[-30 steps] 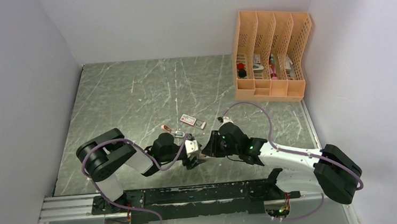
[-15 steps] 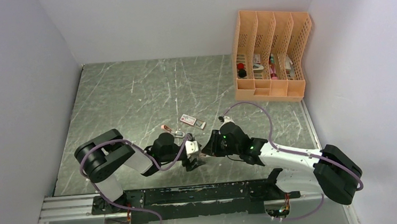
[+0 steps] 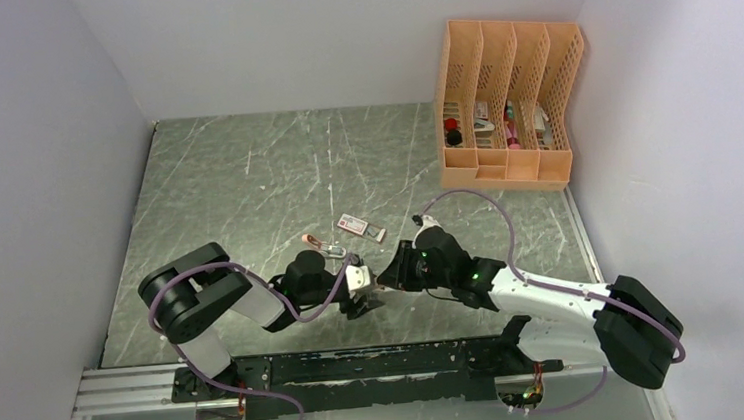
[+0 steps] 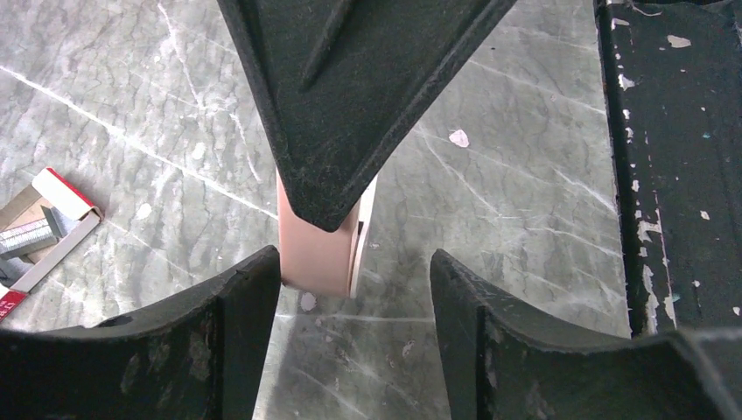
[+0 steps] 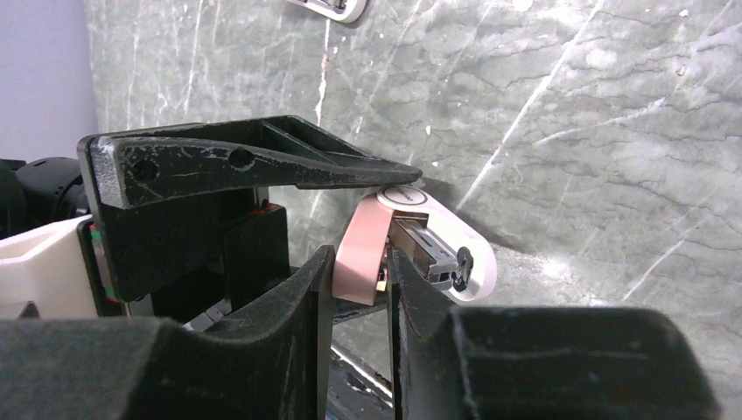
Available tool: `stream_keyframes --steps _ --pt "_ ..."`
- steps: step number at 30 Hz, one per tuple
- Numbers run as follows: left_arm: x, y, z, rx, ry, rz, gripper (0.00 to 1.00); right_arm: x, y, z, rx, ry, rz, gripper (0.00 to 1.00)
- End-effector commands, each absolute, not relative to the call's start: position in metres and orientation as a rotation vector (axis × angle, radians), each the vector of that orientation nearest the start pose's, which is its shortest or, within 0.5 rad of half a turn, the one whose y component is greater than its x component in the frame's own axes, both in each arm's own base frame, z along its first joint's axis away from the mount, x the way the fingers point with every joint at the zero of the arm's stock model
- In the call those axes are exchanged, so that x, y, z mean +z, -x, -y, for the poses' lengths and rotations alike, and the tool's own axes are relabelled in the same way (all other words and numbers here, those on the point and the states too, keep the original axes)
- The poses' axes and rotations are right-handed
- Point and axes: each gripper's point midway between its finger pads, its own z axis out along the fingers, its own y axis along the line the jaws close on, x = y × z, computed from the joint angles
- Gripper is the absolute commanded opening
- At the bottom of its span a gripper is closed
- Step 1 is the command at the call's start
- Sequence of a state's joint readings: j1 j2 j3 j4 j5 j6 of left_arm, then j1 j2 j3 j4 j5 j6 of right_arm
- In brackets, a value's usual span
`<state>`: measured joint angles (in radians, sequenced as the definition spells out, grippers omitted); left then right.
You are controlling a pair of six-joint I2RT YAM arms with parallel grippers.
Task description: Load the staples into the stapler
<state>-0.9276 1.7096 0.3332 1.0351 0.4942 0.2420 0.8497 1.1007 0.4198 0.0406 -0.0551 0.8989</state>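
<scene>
My right gripper (image 5: 359, 261) is shut on a salmon-pink mini stapler (image 5: 362, 234), held just above the table. The stapler is hinged open, showing its metal magazine (image 5: 433, 252) and white base. The pink end (image 4: 319, 254) reaches between the fingers of my left gripper (image 4: 354, 258), which is open. It touches the left finger (image 4: 236, 306) only, with a wide gap to the other finger. The staples sit in their red-and-white box (image 4: 39, 234), open on the table at the left. From above, both grippers (image 3: 365, 293) (image 3: 388, 280) meet near the front edge, with the box (image 3: 360, 226) behind them.
A second pink stapler (image 3: 314, 243) lies left of the staple box. An orange desk organizer (image 3: 506, 109) with small items stands at the back right. The black mounting rail (image 4: 674, 157) runs close beside the grippers along the near edge.
The left gripper's jaws have come closer together around the stapler's end. The right arm has edged slightly away from the rail, still holding the stapler.
</scene>
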Motion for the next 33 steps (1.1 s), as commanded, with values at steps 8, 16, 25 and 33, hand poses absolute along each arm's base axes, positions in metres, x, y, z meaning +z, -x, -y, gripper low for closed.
stream_keyframes --steps 8,16,25,33 --pt "0.046 -0.16 0.344 -0.937 -1.346 -1.359 0.64 0.102 -0.18 -0.275 1.081 -0.026 -2.337 0.22" --pt "0.049 -0.16 0.344 -0.938 -1.339 -1.361 0.4 0.106 -0.181 -0.275 1.088 -0.029 -2.329 0.22" --pt "0.063 -0.162 0.341 -0.925 -1.311 -1.357 0.07 0.116 -0.186 -0.271 1.05 -0.027 -2.313 0.32" --pt "0.068 -0.161 0.331 -0.882 -1.329 -1.368 0.07 0.153 -0.198 -0.266 1.009 -0.009 -2.222 0.62"
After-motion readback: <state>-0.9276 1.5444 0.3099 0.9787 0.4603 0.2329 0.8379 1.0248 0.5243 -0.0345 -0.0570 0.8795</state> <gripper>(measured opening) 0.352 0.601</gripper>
